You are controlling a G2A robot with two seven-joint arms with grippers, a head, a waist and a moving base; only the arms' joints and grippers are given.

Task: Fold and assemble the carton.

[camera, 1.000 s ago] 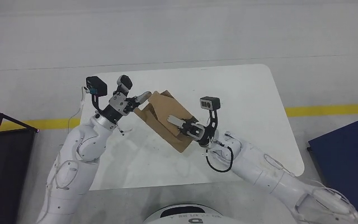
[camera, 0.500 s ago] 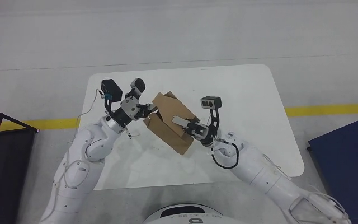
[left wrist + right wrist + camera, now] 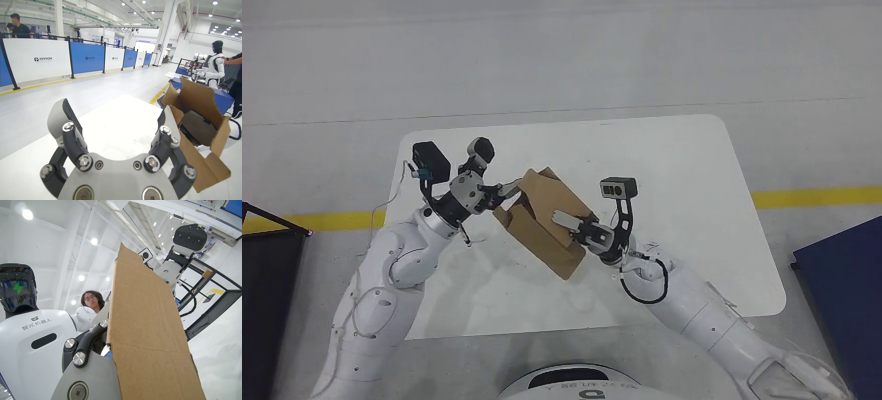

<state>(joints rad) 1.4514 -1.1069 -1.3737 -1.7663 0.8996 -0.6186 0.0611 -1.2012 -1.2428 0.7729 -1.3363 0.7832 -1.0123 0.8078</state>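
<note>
Nearest me, my right gripper looks clamped on a wall of the carton, though one finger is hidden. The carton hangs tilted over the white table. Beyond it, my left gripper is spread wide, one finger touching a flap.

Large robotics test hall, industrial rather than domestic. Pale polished floor marked with yellow lane lines. White and blue partition panels on black posts fence off bays. High white ceiling with round lamps, overhead piping and tall square columns. The white bench stands between a black-framed structure and a blue one. A second humanoid robot stands well apart at another station — white body, dark head.
</note>
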